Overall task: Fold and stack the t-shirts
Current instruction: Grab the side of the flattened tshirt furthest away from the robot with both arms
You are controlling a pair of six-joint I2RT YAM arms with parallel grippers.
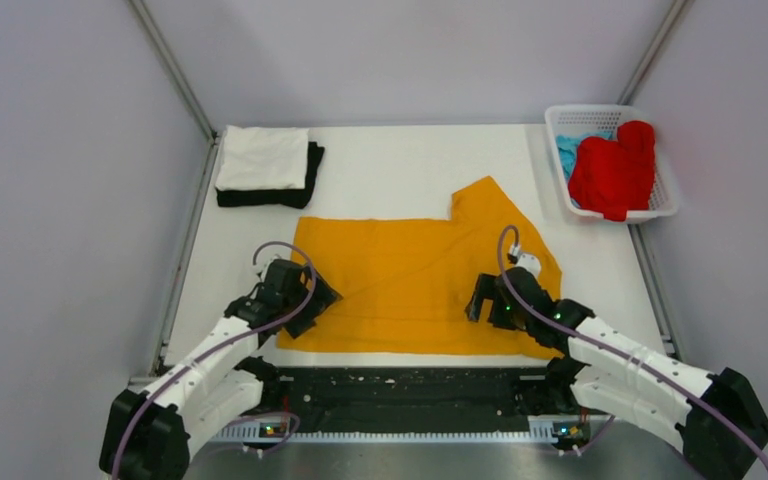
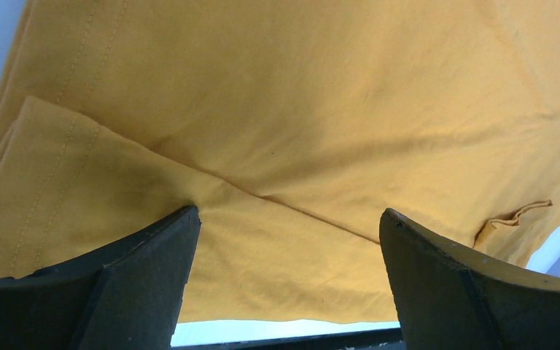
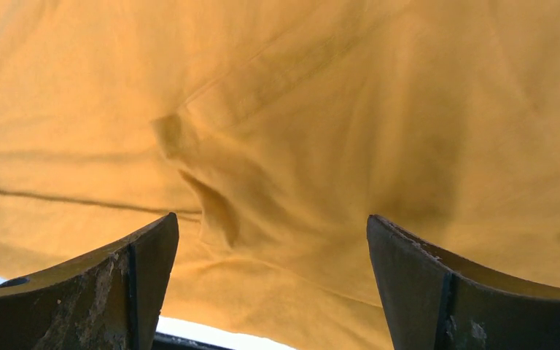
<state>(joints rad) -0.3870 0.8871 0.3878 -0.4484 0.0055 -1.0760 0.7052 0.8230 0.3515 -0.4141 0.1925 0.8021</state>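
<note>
1. A mustard shirt (image 1: 410, 280) lies spread across the middle of the white desk (image 1: 390, 160). It is a broad, flat sheet of matte woven cloth. Its far edge is straight, and one angular flap juts out toward the far right.
2. The left arm (image 1: 215, 350) reaches to the near left corner of this shirt. Its jaws are wide apart and hold nothing. In the left wrist view the two dark, wedge-shaped fingers (image 2: 117, 292) frame bare cloth.
3. Between those fingers a folded-over layer runs diagonally. A double line of stitching follows its hem, and a small curled tuck shows at the right edge of the cloth.
4. The right arm (image 1: 620, 355) reaches over the near right part of the same shirt. Its jaws are also spread wide and grip nothing. Its scuffed, dark fingers (image 3: 102, 284) stand on either side of soft wrinkles and one shallow pucker.
5. Whether either pair of fingertips presses on the cloth cannot be told.
6. At the far left corner a white shirt (image 1: 262, 157) is folded into a neat rectangle. It sits on top of a folded black shirt (image 1: 265, 196), whose edges show along the near and right sides.
7. At the far right stands a white plastic lattice basket (image 1: 664, 207). Inside it a red shirt (image 1: 615, 170) is bunched up, and a crumpled light blue shirt (image 1: 567, 150) lies beside it.
</note>
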